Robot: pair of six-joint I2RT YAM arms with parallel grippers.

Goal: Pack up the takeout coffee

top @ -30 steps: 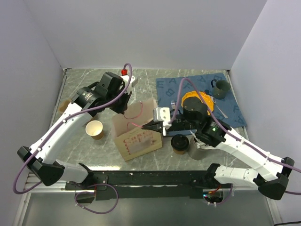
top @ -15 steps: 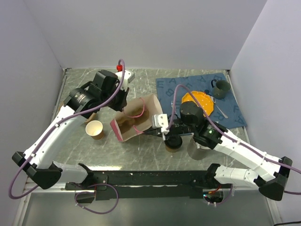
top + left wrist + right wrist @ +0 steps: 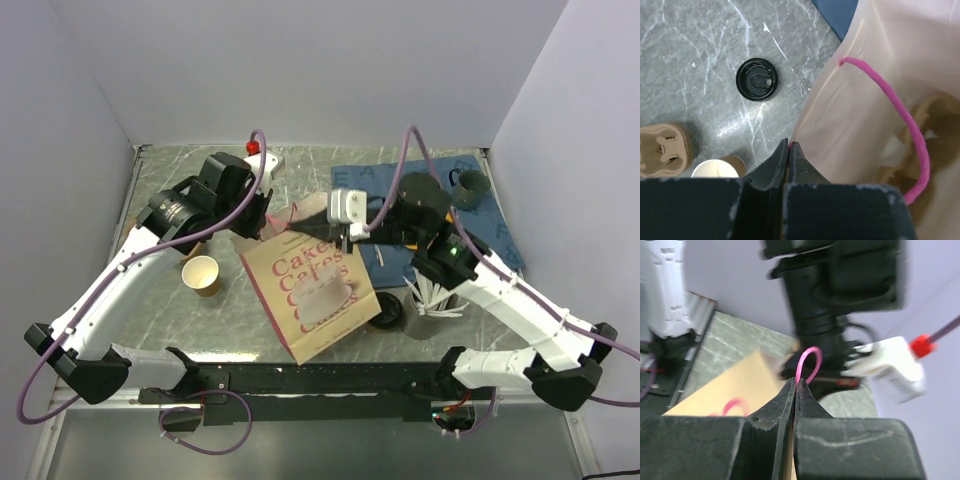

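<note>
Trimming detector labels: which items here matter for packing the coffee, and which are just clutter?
Job: takeout coffee, paper bag, left pincer and right pincer, both shut on paper bag.
Clutter: open cup, green mug, blue mat.

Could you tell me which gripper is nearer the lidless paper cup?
Left. The left gripper pinches the paper bag beside the cup; the right gripper holds its pink handle farther off.

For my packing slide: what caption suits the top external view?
Left gripper and right gripper pinch the top of the paper bag; the takeout coffee stands outside it.
</note>
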